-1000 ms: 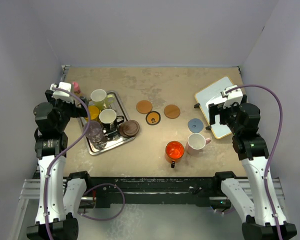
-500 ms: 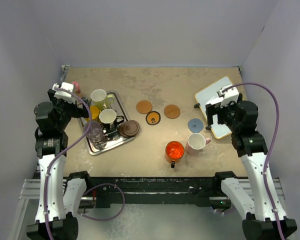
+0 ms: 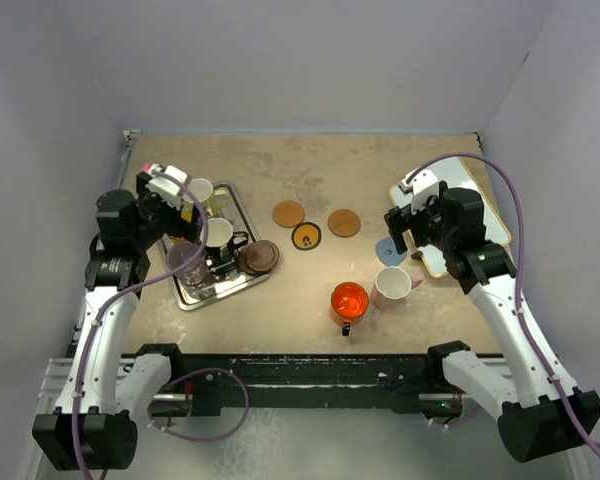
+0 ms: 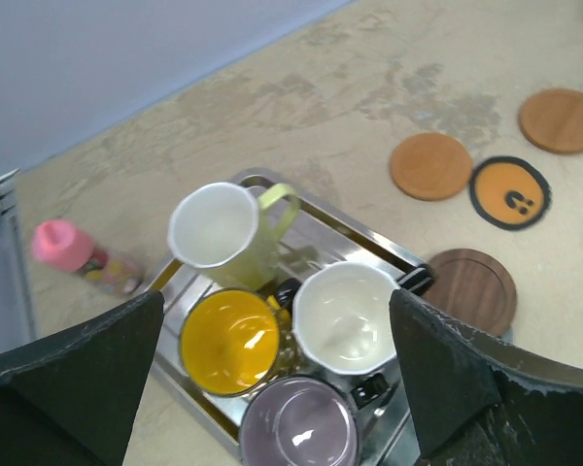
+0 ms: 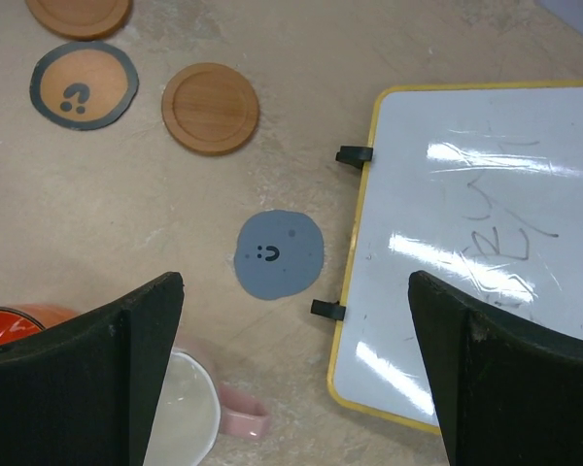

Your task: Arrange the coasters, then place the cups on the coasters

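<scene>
Only the left wrist view clearly shows the yellow mug (image 4: 230, 340) in the tray (image 4: 369, 243), under the spread left gripper (image 4: 274, 303). The spread right gripper (image 5: 296, 282) hovers above the grey coaster (image 5: 279, 254), beside a whiteboard (image 5: 466, 223).

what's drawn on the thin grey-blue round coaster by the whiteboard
A small dark smiley face; the grey-blue round coaster shows best in the right wrist view.

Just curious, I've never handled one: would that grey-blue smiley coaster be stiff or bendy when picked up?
The grey-blue coaster looks very thin, with a slightly uneven outline, so it is probably soft and may flop. It lies flat on the table, so catching its edge could be hard; a push would likely slide it, not roll it.
</scene>
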Action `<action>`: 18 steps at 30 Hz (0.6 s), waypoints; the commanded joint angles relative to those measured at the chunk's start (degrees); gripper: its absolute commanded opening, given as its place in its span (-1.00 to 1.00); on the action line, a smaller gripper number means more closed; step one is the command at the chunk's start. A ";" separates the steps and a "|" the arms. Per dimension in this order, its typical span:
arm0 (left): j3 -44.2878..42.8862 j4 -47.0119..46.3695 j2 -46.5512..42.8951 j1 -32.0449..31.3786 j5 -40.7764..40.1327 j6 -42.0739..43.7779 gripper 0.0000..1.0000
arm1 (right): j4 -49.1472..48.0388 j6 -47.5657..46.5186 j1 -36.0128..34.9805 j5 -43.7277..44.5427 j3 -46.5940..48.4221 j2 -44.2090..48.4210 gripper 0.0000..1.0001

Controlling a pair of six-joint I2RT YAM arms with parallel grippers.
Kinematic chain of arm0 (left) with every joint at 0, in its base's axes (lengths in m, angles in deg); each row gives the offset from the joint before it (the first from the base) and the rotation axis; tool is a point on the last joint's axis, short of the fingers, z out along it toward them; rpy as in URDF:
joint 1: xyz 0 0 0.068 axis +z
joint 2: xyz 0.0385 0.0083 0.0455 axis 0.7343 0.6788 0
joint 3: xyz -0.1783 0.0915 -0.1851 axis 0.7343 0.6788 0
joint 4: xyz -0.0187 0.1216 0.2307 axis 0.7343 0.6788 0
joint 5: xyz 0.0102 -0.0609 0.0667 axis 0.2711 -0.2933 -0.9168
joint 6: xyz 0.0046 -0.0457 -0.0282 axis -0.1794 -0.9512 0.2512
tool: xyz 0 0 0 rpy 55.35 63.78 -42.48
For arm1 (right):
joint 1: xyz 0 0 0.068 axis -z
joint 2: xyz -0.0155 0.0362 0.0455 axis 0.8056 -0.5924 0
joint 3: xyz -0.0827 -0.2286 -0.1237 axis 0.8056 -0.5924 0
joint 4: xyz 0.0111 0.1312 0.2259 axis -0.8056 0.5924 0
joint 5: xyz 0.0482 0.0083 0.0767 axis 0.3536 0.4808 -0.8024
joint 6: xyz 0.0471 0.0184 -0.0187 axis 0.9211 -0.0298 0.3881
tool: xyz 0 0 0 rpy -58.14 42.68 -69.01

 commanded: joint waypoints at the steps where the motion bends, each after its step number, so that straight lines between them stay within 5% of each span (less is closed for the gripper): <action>1: -1.71 1.80 2.18 -5.97 1.19 7.71 0.90 | -1.91 -1.61 -0.21 -5.39 1.54 -0.05 1.00; 18: -9.53 7.57 20.24 -24.44 -0.03 22.35 0.90 | -1.36 -5.56 -0.34 -10.04 -2.38 0.22 1.00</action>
